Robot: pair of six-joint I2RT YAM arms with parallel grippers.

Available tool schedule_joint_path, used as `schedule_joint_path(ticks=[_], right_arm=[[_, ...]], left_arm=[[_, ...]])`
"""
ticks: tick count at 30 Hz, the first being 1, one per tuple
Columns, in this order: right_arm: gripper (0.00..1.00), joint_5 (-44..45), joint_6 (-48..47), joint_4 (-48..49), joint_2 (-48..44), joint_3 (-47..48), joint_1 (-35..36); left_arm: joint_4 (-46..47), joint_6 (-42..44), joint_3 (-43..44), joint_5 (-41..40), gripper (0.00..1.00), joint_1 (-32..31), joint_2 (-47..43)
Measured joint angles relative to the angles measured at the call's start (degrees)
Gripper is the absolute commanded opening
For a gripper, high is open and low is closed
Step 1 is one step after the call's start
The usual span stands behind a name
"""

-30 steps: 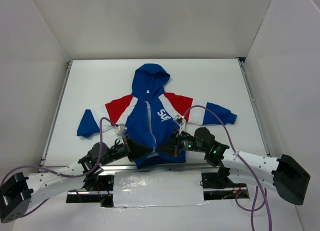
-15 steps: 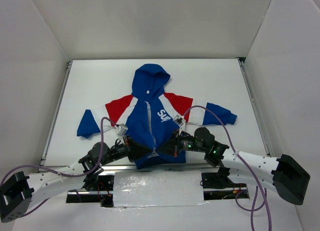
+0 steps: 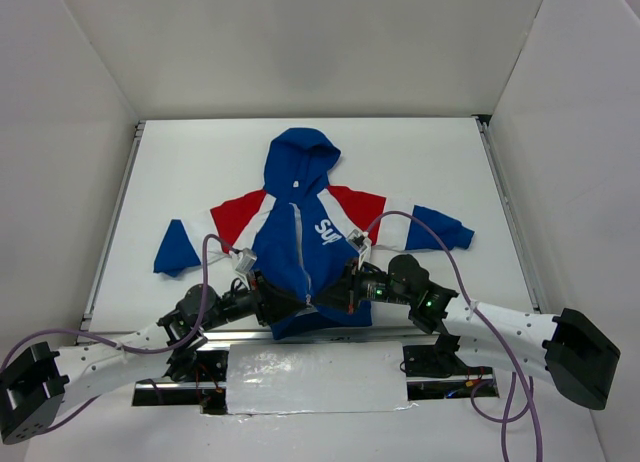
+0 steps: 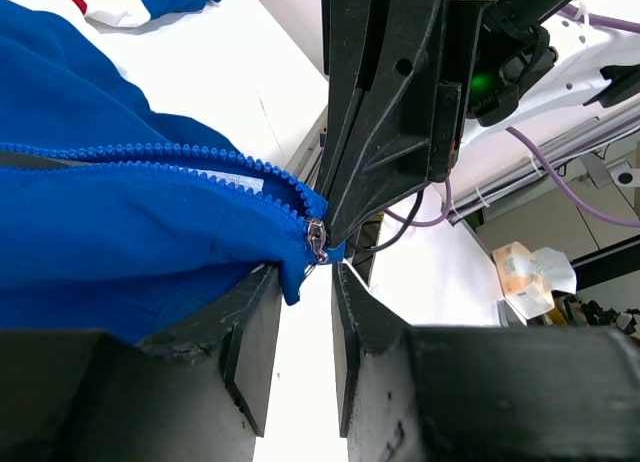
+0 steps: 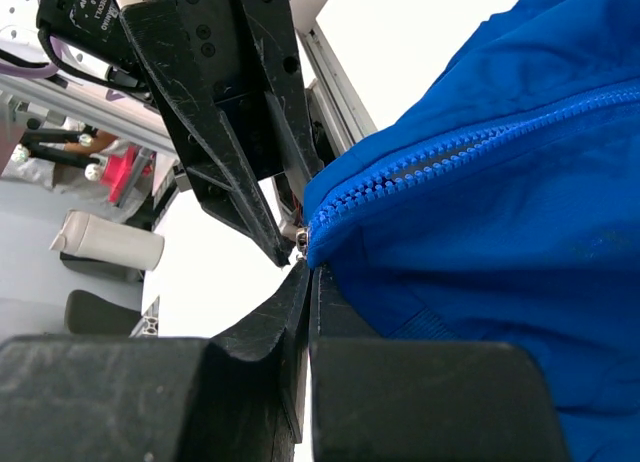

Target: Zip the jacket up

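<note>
1. The left tool stands part open. Bare table shows in the gap between its fingers, and they clamp nothing. The near hem corner of the jacket drapes onto the top of one finger.
2. The right tool is closed, its two fingers pressed flat together. Their tips meet at the jacket's hem corner, right beside the zipper slider, and look to pinch the cloth edge there.
3. In the top view the two tools come in from opposite sides, the left tool from the left and the right tool from the right. They meet tip to tip at the bottom of the zipper, at the middle of the hem.
4. The slider sits at the very bottom of the zipper. From it the two rows of blue teeth run away side by side, not joined.
5. The jacket lies flat on the white table, centred left to right. Its hem is at the near edge by the arm bases and its blue hood points to the far side.
6. Both sleeves are spread out, one to the left and one to the right. The white chest lettering sits just right of the zipper.
7. A purple cable loops over each arm.
</note>
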Motion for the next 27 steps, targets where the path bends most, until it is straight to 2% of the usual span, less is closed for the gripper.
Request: schedule_joint_path(ticks=[19,21,27], right_arm=[[0.0,-0.22,-1.03,-0.63,0.13,0.0,0.0],[0.0,-0.2,-1.25,-0.81,0.13,0.0,0.0],[0.0,-0.2,-1.46,-1.03,0.13,0.0,0.0]], left_arm=[[1.55,-1.29,0.0,-1.51,0.35,0.0,5.2],[1.77,-1.38,0.0,-1.49,0.32,0.0,5.11],[1.64,-1.31,0.0,-1.46,0.31,0.0,2.08]])
